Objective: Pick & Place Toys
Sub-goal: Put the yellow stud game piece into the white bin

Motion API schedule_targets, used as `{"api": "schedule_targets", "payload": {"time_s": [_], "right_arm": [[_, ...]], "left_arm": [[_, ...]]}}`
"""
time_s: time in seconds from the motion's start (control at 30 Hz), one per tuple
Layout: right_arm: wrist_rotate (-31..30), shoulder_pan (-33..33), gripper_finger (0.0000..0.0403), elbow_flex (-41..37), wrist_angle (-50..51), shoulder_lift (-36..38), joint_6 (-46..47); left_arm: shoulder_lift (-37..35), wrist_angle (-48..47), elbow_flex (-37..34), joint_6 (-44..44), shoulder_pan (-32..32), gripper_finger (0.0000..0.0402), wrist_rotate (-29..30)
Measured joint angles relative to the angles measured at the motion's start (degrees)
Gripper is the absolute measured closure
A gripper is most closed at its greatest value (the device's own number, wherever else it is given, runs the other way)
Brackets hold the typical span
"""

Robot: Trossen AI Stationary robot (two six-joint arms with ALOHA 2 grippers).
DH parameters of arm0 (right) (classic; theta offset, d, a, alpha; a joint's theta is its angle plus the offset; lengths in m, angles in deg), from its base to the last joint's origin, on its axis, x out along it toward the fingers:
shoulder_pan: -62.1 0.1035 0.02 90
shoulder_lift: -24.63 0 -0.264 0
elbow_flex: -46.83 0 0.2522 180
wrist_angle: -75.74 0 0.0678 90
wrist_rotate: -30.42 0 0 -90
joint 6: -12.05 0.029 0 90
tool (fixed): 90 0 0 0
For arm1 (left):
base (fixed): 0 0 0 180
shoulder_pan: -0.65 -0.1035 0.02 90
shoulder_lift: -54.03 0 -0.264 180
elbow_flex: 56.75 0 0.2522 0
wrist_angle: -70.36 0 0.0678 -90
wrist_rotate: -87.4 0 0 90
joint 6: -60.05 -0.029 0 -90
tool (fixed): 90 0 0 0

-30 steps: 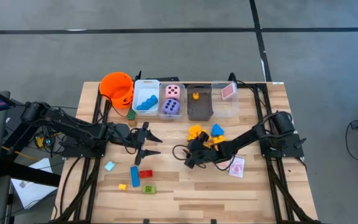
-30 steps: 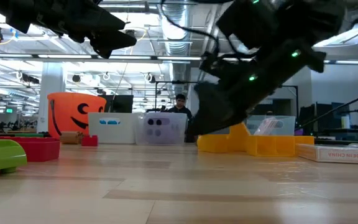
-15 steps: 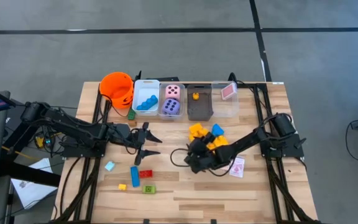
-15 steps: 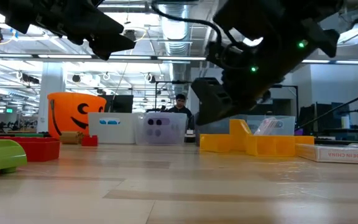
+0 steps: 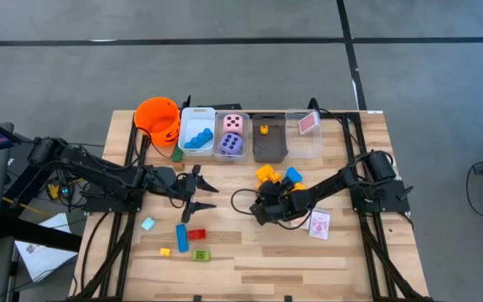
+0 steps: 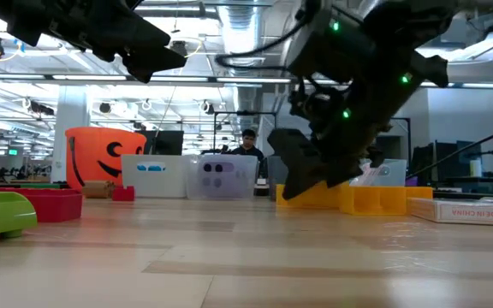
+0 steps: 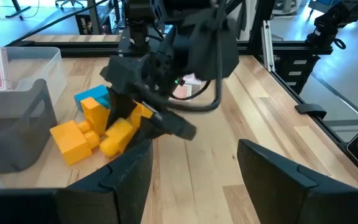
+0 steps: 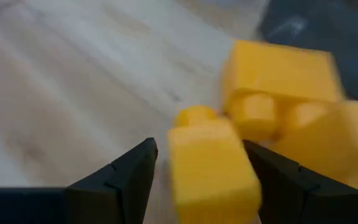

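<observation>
My right gripper is down low over the table, at the near edge of a cluster of yellow blocks with a blue block among them, just in front of the grey bin. In my right wrist view one yellow block sits between my two fingers, which are spread to either side of it; I cannot tell whether they press on it. From table height the right gripper hangs tilted right in front of the yellow blocks. A pink-white card lies flat on the table just beside my right arm. My left gripper hovers above the table to the left of the centre, fingers spread and holding nothing, pointing toward the right gripper and the blocks. Near my left gripper lie loose pieces: a light blue block, a blue block, a red block, a small yellow block and a green block. Along the far side stand an orange bucket, a white bin with a blue toy in it, a bin with a pink die and a purple die, the grey bin with a small yellow piece in it, and a clear bin with a card.
</observation>
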Motion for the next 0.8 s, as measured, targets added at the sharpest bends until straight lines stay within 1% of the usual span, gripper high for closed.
{"api": "schedule_targets", "payload": {"time_s": [0.07, 0.23, 0.33, 0.4, 0.5, 0.57, 0.7, 0.8], "right_arm": [[1.3, 0.0, 0.0175, 0.2, -1.0, 0.2, -0.3], [1.6, -0.1, 0.0175, 0.1, -0.7, 0.1, -0.4], [3.3, -0.5, 0.0180, 0.1, -0.6, 0.1, -0.4], [5.5, -1.0, 0.0186, 0.1, -0.6, 0.1, -0.4], [8.6, -1.8, 0.0203, 0.1, -0.6, 0.1, -0.5], [9.5, -2.1, 0.0222, 0.1, -0.6, 0.2, -0.8], [9.1, -2.1, 0.0275, 0.2, -0.7, 0.2, -2.8], [7.1, -1.5, 0.0279, 0.2, -0.4, 0.2, -3.6]], "left_arm": [[0.0, 0.0, 0.0, 0.0, 0.0, 0.0175, -0.1], [0.0, 0.0, 0.0, 0.0, 0.0, 0.0175, -0.2], [0.0, 0.0, 0.0, 0.0, 0.0, 0.0175, -0.2], [0.0, 0.0, 0.0, 0.0, 0.0, 0.0175, -0.2], [0.0, 0.0, 0.0, 0.0, 0.0, 0.0175, -0.2], [0.0, 0.0, 0.0, 0.0, 0.0, 0.0175, -0.1], [0.0, 0.0, 0.0, 0.0, 0.0, 0.0175, -0.1], [0.0, 0.0, 0.0, 0.0, 0.0, 0.0175, 0.1]]}}
